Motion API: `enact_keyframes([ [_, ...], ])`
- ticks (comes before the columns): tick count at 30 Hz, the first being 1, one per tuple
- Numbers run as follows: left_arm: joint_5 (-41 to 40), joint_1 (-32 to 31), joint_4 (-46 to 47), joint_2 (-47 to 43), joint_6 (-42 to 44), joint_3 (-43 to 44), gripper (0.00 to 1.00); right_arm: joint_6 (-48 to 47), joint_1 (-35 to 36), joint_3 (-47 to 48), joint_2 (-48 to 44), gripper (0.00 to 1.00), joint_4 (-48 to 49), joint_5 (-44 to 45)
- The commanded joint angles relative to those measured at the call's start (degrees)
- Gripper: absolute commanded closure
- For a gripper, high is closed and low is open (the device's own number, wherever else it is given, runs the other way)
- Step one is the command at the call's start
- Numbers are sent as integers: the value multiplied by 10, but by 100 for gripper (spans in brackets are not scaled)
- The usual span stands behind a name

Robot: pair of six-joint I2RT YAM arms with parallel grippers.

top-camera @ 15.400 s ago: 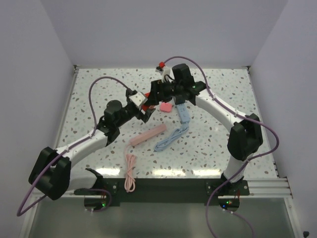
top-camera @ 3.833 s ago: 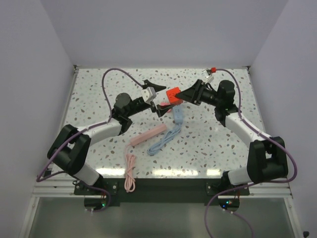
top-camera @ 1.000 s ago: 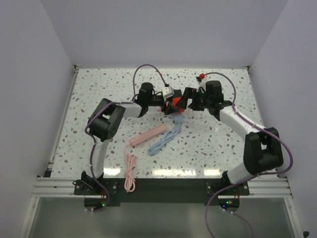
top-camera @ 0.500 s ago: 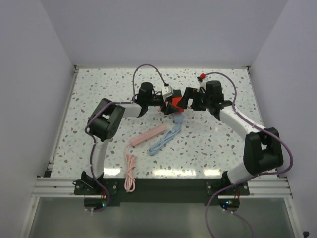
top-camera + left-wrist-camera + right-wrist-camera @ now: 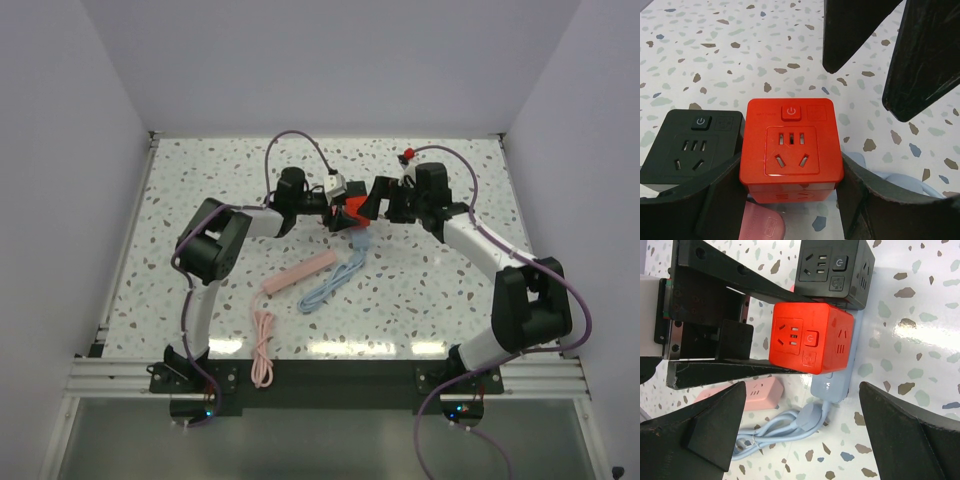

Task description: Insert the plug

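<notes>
The left gripper (image 5: 791,167) is squeezing the red socket cube (image 5: 791,142) to hold it steady, while the right gripper (image 5: 802,390) is waiting wide open above the light blue plug (image 5: 806,415) lying on the table (image 5: 920,315).

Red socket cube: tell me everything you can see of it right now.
The red socket cube looks like glossy plastic with rounded edges. One face carries a square power button beside a combined two- and three-pin outlet; a neighbouring face shows more slots. Nothing is plugged into the visible faces. The left gripper clamps it on two opposite sides, above the blue power strip, a black cube alongside.
</notes>
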Motion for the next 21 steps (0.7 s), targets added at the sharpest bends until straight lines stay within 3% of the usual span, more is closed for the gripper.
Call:
enact_keyframes([
  [1,19,8,31,-8,-8,5,100,-9,2,11,-11,1,-2,11],
  [13,59,9,75,3,-44,6,100,-11,4,11,-5,1,-4,11],
  [21,52,10,53,17,-35,23,100,-15,4,11,-10,1,-8,12],
])
